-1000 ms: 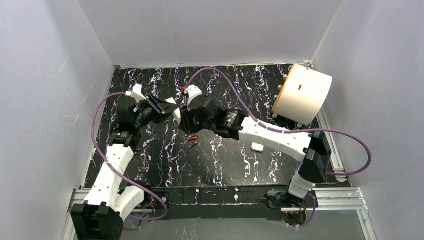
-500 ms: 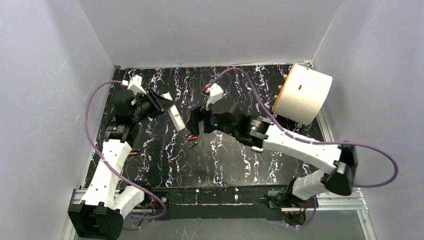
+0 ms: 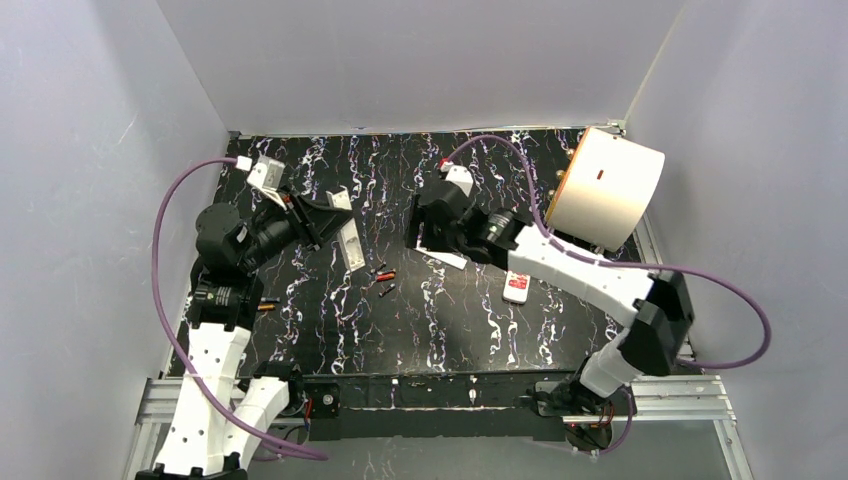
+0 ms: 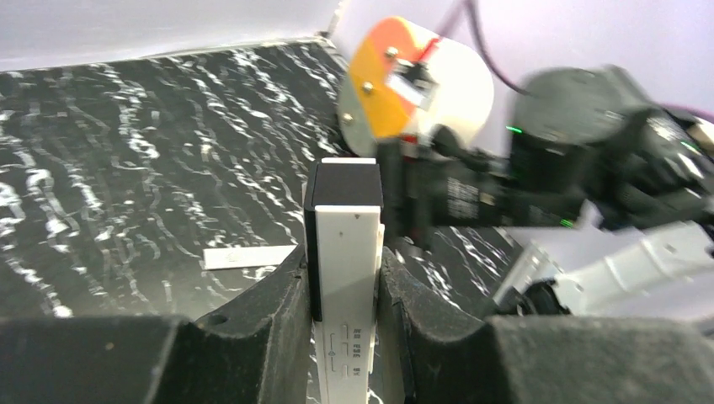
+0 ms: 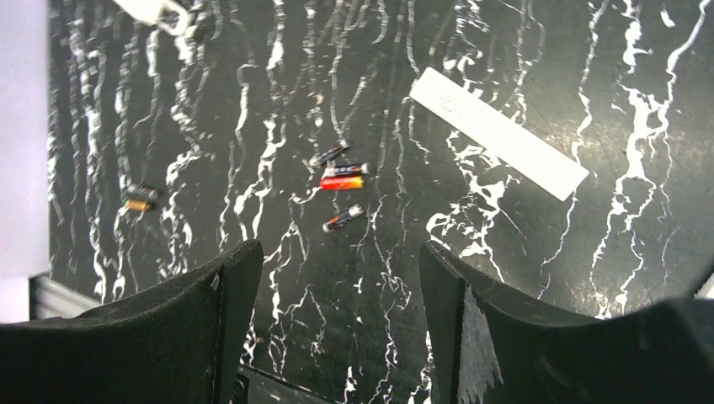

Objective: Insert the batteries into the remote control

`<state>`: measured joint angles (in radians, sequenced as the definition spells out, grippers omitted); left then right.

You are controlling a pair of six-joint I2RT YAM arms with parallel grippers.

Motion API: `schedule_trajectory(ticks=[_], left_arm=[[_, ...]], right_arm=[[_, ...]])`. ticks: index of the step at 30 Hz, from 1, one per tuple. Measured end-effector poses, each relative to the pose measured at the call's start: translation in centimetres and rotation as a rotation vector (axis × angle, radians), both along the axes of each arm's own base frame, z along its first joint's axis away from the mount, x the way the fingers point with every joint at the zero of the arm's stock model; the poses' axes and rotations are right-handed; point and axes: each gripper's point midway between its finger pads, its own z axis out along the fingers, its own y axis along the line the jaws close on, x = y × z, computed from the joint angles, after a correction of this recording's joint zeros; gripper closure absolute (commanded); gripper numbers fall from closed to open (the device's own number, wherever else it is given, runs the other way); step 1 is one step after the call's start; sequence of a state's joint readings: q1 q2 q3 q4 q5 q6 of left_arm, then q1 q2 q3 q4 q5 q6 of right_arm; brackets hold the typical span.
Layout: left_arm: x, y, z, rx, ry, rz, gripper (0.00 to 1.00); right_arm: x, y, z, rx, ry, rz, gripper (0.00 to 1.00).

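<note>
A long white remote control (image 3: 351, 243) with a black end (image 4: 349, 227) stands clamped between the black fingers of my left gripper (image 4: 343, 282), which is shut on it above the table's left half (image 3: 338, 222). Four orange-red and black batteries (image 5: 341, 177) lie loose on the table just right of the remote (image 3: 385, 275). Two further batteries lie apart near the left arm (image 3: 267, 305). My right gripper (image 5: 341, 286) hangs open and holds nothing, above the table to the right of the batteries (image 3: 422, 238).
A flat white strip (image 5: 497, 143) lies on the black marbled table under the right wrist (image 3: 447, 259). A small white remote (image 3: 516, 287) lies further right. A big white drum with an orange face (image 3: 605, 188) stands at the back right. Grey walls enclose the table.
My right gripper drew back to the right from the remote and opened; a white strip now lies beneath it. The left arm raised the remote.
</note>
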<state>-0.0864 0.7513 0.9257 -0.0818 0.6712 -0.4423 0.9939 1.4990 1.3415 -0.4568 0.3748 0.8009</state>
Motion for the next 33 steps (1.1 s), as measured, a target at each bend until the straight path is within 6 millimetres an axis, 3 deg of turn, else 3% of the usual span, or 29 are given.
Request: schedule_trajectory(ticks=[6,12,20,25,33], left_arm=[[-0.8,-1.6,0.5,-0.023,0.022,-0.129,1.0],[-0.5,-1.0,1.0,-0.038,0.029,-0.074,1.0],[0.1,0.0,1.6,-0.102,0.07,0.035,1.0],[0.2,1.8,0.6,-0.085,0.104,0.168,1.0],[-1.0,6.1,-3.3,0.011,0.197,0.426,1.0]], right_arm=[[2.0,-0.2,-3.2,-0.064,0.145,-0.105,0.29],[0.9,1.2,-5.9,-0.058,0.259,-0.079,0.31],[-0.9,3.9,-12.8,-0.118,0.434,-0.077,0.35],[-1.4,5.4,-14.2,-0.145,0.466,-0.122,0.38],[-1.6,7.9,-15.8,-0.191,0.481,-0.179,0.5]])
